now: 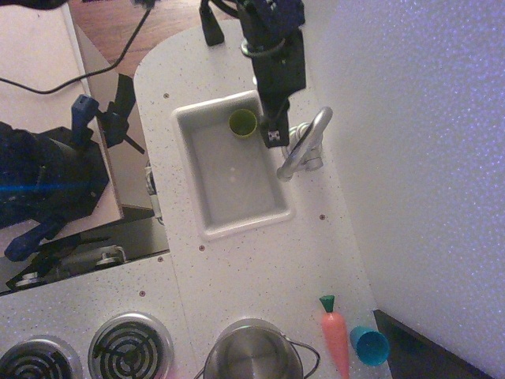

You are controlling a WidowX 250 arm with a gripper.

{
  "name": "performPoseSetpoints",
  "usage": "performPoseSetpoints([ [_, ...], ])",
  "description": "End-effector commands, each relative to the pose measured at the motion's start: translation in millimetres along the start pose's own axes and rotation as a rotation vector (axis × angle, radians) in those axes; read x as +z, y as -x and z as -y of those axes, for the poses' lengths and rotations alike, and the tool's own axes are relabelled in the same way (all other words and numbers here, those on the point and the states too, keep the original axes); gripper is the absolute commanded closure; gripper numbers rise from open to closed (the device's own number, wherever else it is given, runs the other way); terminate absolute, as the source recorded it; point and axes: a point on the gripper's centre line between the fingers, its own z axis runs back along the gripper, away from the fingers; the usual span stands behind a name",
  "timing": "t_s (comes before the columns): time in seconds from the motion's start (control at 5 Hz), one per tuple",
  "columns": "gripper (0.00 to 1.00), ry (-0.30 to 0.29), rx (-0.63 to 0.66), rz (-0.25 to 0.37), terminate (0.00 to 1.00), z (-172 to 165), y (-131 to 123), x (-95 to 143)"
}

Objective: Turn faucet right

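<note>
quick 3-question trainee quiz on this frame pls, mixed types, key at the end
1. True or false: the green cup sits inside the sink.
2. Which item lies right beside the toy carrot? A) blue cup B) red spoon C) yellow plate
3. Fill in: the hand hovers just beside the ____, at the sink's edge.

Key: 1 true; 2 A, the blue cup; 3 faucet. Whether the hand touches the faucet cannot be told from this top view, nor whether it is open or shut.
</note>
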Motion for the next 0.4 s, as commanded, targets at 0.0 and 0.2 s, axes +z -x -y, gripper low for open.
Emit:
performPoseSetpoints([
  [0.0, 0.00, -0.003, -0.014, 0.054, 0.00, -1.2, -11.3, 13.5],
  [0.2, 0.00, 0.014, -0.007, 0.038, 1.00, 1.4, -12.6, 9.3],
])
